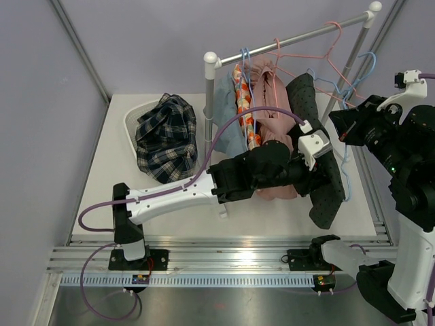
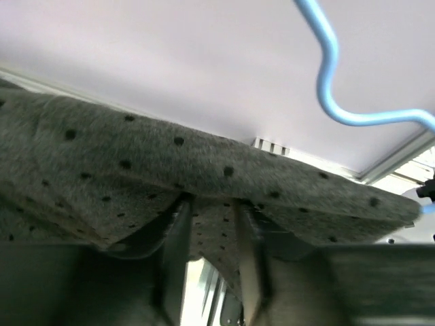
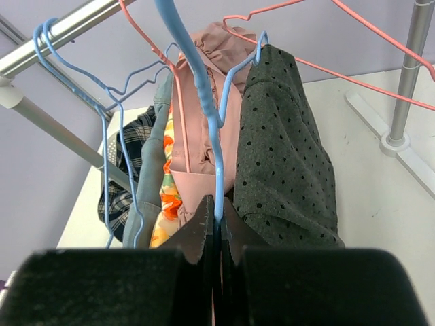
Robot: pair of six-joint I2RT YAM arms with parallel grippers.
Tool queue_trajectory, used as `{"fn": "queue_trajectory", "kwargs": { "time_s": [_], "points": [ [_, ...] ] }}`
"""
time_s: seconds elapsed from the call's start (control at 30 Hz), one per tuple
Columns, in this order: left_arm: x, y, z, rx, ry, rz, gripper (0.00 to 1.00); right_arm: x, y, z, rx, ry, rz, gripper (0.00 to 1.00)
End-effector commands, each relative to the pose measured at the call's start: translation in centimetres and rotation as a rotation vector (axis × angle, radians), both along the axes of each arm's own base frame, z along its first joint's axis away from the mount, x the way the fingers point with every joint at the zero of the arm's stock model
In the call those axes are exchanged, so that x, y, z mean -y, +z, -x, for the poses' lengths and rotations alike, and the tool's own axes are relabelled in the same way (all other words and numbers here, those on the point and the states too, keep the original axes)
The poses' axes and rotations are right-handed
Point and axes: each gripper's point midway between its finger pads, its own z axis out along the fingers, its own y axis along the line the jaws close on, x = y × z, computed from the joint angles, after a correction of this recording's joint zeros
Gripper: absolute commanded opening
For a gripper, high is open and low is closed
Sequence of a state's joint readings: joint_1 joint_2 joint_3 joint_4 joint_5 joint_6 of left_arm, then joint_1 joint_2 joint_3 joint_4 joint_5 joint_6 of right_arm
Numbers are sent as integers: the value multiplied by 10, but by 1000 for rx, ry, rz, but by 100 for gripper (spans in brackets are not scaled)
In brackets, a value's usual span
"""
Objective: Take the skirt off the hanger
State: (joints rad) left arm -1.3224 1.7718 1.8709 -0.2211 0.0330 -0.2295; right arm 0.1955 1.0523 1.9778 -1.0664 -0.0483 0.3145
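The dark grey dotted skirt (image 1: 327, 187) hangs at the right end of the rack on a blue hanger (image 1: 358, 80). My left gripper (image 1: 314, 166) is at the skirt's upper part. In the left wrist view the gripper (image 2: 212, 204) has its fingers (image 2: 177, 234) closed on a fold of the skirt (image 2: 136, 163), with the blue hanger (image 2: 327, 64) above. My right gripper (image 1: 342, 129) is beside the skirt's right. In the right wrist view the gripper (image 3: 219, 212) is shut on the blue hanger's wire (image 3: 204, 88), next to the skirt (image 3: 285, 156).
A rack rod (image 1: 292, 37) on a white post (image 1: 209, 88) carries pink (image 1: 272, 102), orange floral (image 1: 245, 112) and blue-grey (image 1: 226, 112) garments and empty pink hangers (image 1: 329, 41). A white basket (image 1: 129, 122) holds a plaid garment (image 1: 166, 136). A rack foot (image 3: 394, 142) stands on the right.
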Motion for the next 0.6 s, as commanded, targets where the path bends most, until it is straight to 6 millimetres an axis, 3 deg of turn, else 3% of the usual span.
{"fn": "queue_trajectory", "kwargs": {
  "time_s": [0.0,0.1,0.23,0.3,0.33,0.37,0.4,0.43,0.47,0.5,0.53,0.57],
  "points": [
    [10,30,11,15,-73,123,20,-7,42,17,135,47,-67,0],
    [12,30,11,11,-72,130,0,-6,43,20,139,47,-71,0],
    [0,27,8,2,-24,82,0,-3,41,21,139,32,-56,0],
    [-21,35,1,36,56,68,0,-1,37,17,126,19,-47,0],
    [-30,32,5,42,78,46,0,0,36,16,126,16,-40,0],
    [-40,17,2,51,126,5,0,0,32,14,117,10,-36,0],
    [-63,34,5,67,154,34,0,2,32,13,121,2,-35,0],
    [-74,33,14,71,163,30,0,2,31,11,121,-2,-28,0],
    [-87,14,12,75,208,-11,0,2,29,9,114,-5,-25,0],
    [-109,28,17,74,229,23,0,3,28,7,114,-12,-22,0],
    [-118,23,30,74,222,6,0,4,28,5,116,-18,-15,0],
    [-130,18,28,74,283,-7,0,4,28,2,114,-22,-11,0]
  ]
}}
